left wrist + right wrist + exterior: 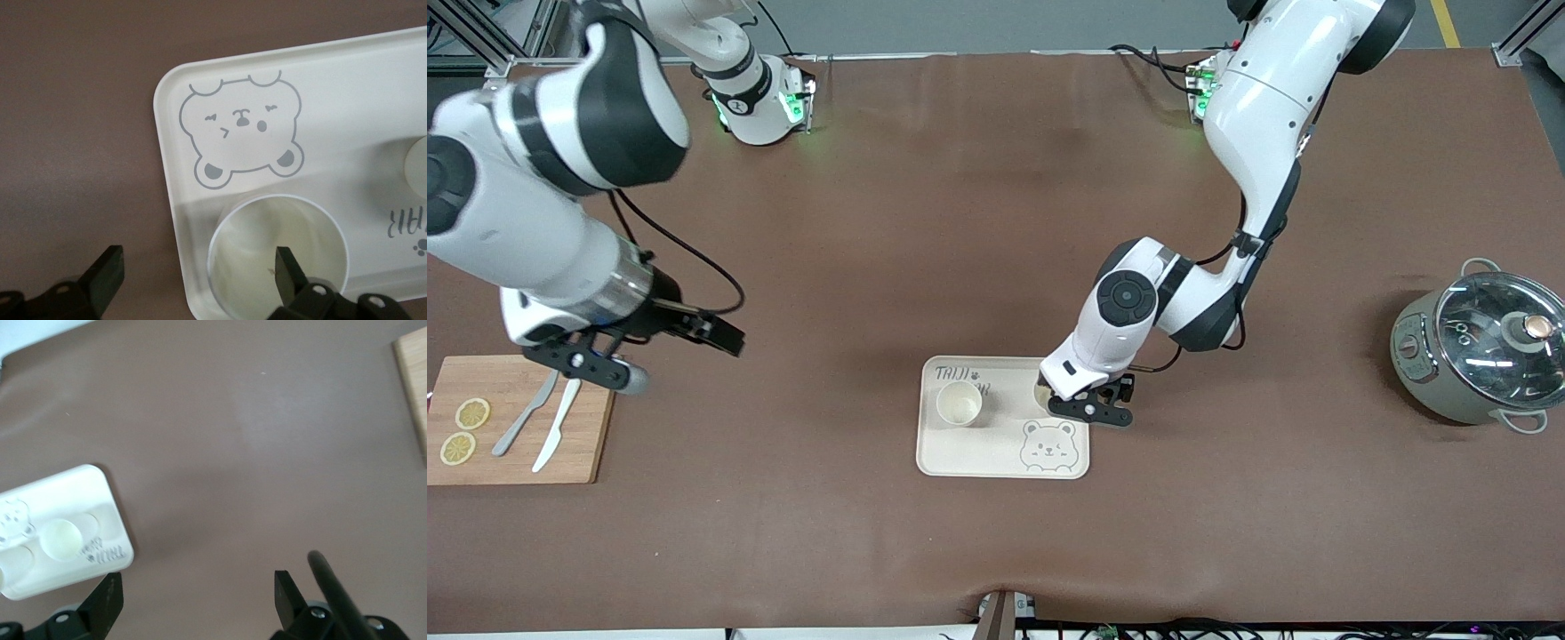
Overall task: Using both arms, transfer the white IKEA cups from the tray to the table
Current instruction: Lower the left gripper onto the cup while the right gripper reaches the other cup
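Straddling the nearest cup's (pixel 277 257) wall, my left gripper (pixel 200 280) stands spread; I should close gently, lift straight. My right gripper (pixel 197 600) waits spread over the table (pixel 871 222).

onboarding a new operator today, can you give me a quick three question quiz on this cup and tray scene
1. True or false: both white cups are on the tray.
2. Which gripper is at a cup? A) left gripper B) right gripper C) neither
3. What lies on the wooden cutting board besides the two lemon slices?

Key
1. True. One cup stands toward the right arm's end of the tray, the other cup under the left gripper.
2. A. The left gripper is open, one finger inside the cup's rim and one outside; the right gripper, open, hangs by the cutting board.
3. A knife and a second utensil.
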`<state>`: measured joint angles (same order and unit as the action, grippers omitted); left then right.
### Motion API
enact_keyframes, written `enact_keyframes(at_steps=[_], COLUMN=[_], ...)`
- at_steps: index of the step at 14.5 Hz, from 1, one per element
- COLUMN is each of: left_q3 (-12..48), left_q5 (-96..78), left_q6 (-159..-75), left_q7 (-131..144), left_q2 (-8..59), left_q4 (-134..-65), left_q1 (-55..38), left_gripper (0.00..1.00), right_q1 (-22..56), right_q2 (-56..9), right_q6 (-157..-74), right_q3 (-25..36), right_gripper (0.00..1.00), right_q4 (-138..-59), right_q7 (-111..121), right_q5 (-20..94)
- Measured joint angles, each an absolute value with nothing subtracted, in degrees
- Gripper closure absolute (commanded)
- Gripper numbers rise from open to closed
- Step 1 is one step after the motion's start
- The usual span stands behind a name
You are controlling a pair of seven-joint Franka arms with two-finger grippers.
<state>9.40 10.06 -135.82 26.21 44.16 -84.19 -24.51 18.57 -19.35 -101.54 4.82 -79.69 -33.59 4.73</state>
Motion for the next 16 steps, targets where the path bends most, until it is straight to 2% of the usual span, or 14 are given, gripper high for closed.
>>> enact_keyframes(at_steps=[5,11,12,13,16], left_q3=[9.37,9.37,9.36,9.37,9.38], left_q5=[10.06,10.07,10.07,10.06,10.07], left_q6=[-138.42,-139.21,-139.21,-139.23,-139.44], left_q7=[27.21,27.31,27.31,27.48,31.09], left_q2=[44.63,45.54,45.69,45.91,46.51], left_q4=[-84.69,-84.77,-84.79,-84.80,-84.80], left_q1=[-24.47,-24.47,-24.48,-24.52,-24.75], left_gripper=[0.00,0.00,0.31,0.99,1.00], right_q1=[24.63,28.13,28.65,29.13,29.68], right_q2=[-23.93,-29.07,-30.24,-31.43,-34.81], right_q6=[-108.46,-116.95,-118.53,-120.05,-123.37], right_q3=[4.79,4.80,4.79,4.79,4.81], right_gripper=[0.00,0.00,0.00,0.00,0.00], right_q4=[-79.08,-78.97,-78.95,-78.93,-78.83], right_q7=[-43.19,-49.36,-50.07,-50.68,-51.33], right_q5=[4.77,4.77,4.77,4.77,4.77])
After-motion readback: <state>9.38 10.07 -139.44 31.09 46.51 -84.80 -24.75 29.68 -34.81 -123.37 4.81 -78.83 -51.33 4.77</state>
